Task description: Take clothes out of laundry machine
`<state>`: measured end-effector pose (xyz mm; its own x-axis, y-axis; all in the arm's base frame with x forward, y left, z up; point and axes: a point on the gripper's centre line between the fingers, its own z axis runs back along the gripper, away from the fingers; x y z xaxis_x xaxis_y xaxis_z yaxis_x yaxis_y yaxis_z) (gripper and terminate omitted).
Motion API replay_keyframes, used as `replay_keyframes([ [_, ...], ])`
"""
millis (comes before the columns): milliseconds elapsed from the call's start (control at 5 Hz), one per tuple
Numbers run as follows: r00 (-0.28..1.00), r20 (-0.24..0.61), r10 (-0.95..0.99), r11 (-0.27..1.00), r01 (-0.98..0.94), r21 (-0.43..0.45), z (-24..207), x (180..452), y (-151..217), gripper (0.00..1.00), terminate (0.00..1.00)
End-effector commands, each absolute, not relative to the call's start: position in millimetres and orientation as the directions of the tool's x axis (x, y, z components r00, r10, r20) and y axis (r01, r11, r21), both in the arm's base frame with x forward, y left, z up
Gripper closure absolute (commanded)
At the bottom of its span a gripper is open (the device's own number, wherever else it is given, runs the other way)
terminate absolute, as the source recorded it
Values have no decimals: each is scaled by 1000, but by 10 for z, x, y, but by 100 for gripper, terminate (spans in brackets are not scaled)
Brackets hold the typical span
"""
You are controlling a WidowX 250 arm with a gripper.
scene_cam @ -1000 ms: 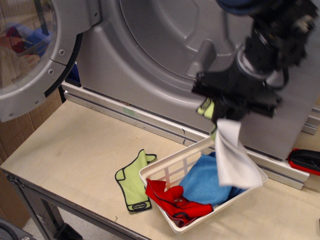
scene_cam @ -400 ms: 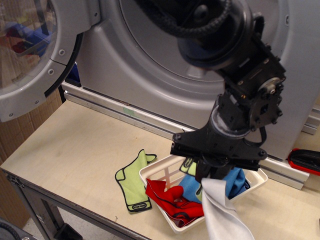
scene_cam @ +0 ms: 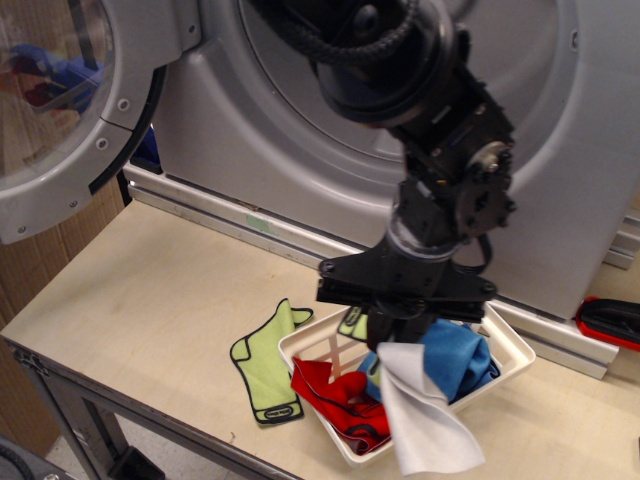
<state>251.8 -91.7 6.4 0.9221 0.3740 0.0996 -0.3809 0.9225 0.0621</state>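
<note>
The grey laundry machine fills the back, its round silver-rimmed door swung open at left. My gripper hangs over the white basket and is shut on a white-grey cloth that dangles over the basket's front edge. A small lime-green piece shows at the gripper, held or just behind it I cannot tell. In the basket lie a blue cloth and a red cloth. Another lime-green cloth edged in black lies on the table left of the basket.
The wooden table ends at a front edge and a left corner. A red-and-black object lies at the far right against the machine's base. Blue and red fabric shows through the door window.
My gripper has come down from in front of the drum to over the basket and shifted left, carrying the white-grey cloth, which now hangs over the basket's front.
</note>
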Motion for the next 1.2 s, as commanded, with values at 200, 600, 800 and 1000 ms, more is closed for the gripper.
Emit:
replay_keyframes([
  [200, 938, 45, 343, 939, -344, 18, -150, 2498, -883, 100, 0],
  [600, 940, 52, 338, 940, -340, 22, 96, 2459, -837, 0, 0],
  [800, 939, 62, 340, 939, -342, 38, 318, 2486, -838, 0, 0],
  [1000, 928, 74, 366, 927, -371, 61, 543, 2477, -846, 0, 100],
])
